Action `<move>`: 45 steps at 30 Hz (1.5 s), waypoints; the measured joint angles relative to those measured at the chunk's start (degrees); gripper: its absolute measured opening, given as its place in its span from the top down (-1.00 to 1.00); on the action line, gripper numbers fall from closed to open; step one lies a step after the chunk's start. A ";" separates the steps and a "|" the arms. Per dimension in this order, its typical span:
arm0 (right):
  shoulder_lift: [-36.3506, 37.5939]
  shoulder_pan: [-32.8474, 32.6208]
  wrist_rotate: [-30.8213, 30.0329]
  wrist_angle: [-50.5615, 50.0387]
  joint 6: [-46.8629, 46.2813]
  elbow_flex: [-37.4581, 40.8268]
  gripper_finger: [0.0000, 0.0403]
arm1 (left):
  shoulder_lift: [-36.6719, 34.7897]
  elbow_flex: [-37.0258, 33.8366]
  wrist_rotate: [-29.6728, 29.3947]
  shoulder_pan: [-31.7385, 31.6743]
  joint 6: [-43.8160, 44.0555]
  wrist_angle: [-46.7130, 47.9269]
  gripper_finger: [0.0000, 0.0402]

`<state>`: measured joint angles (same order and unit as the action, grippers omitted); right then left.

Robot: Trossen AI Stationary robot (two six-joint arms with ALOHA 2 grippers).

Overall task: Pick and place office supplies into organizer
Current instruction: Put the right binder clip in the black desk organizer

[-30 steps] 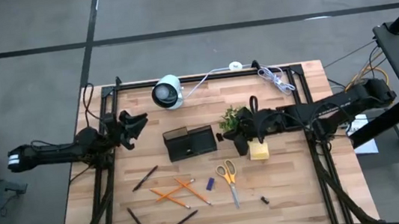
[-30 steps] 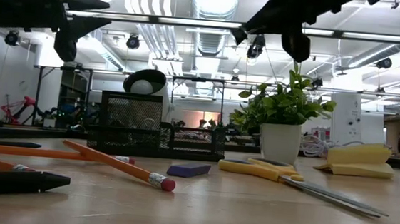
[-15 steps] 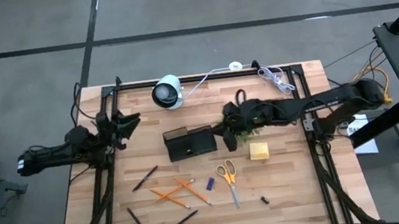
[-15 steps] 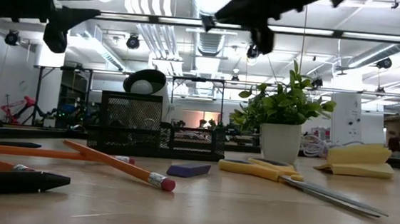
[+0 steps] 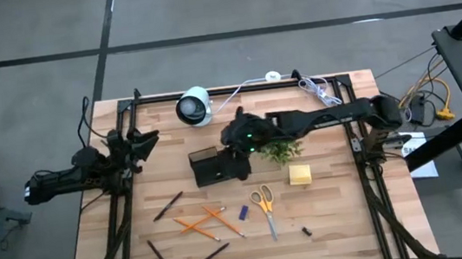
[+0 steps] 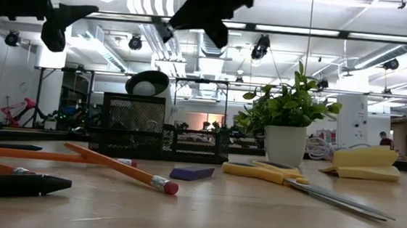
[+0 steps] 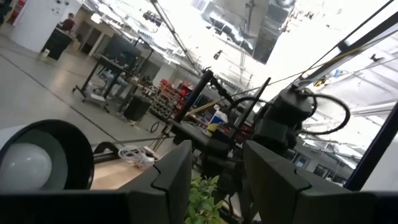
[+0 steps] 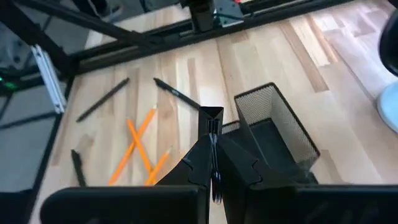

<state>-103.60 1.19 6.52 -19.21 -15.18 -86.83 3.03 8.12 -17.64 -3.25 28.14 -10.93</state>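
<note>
The black mesh organizer [image 5: 219, 164] [image 8: 273, 124] stands mid-table. My right gripper [image 5: 231, 147] [image 8: 213, 118] hovers above its right part, shut, with a thin silvery item between the fingers. My left gripper [image 5: 150, 139] [image 7: 217, 180] waits open, raised near the table's left edge. Orange pencils [image 5: 202, 222] [image 8: 140, 146], black pens [image 5: 167, 206], yellow-handled scissors [image 5: 264, 208], a small blue piece [image 5: 243, 212] and a dark clip [image 5: 307, 231] lie flat on the near half of the table. The yellow sticky-note pad [image 5: 299, 174] lies right of the organizer.
A small potted plant [image 5: 279, 148] stands just right of the organizer, under my right arm. A white lamp and a white coiled cable [image 5: 318, 92] sit along the far edge. Black frame rails run down both table sides.
My right gripper has swept from above the plant's left side toward the table's left and now hangs above the organizer. The pad has stayed where it was. My left gripper has drawn back slightly toward the left edge.
</note>
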 joint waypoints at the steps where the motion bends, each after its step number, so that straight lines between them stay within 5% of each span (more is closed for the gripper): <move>1: -1.20 0.00 0.00 -1.77 0.92 -1.46 0.96 | -0.13 0.00 0.09 0.00 -0.01 -0.11 0.34; 21: -15.49 -1.39 -0.66 -8.10 14.36 -13.76 0.96 | 0.21 -0.26 0.32 0.00 -0.02 1.34 0.34; 45: -22.31 -1.68 -2.08 -4.96 19.91 -15.06 0.96 | 0.20 -1.01 0.30 -0.01 -0.02 1.15 0.34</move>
<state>-125.92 -0.49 4.45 -24.17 4.73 -101.89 3.22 7.11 -17.34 -3.26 28.12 -9.77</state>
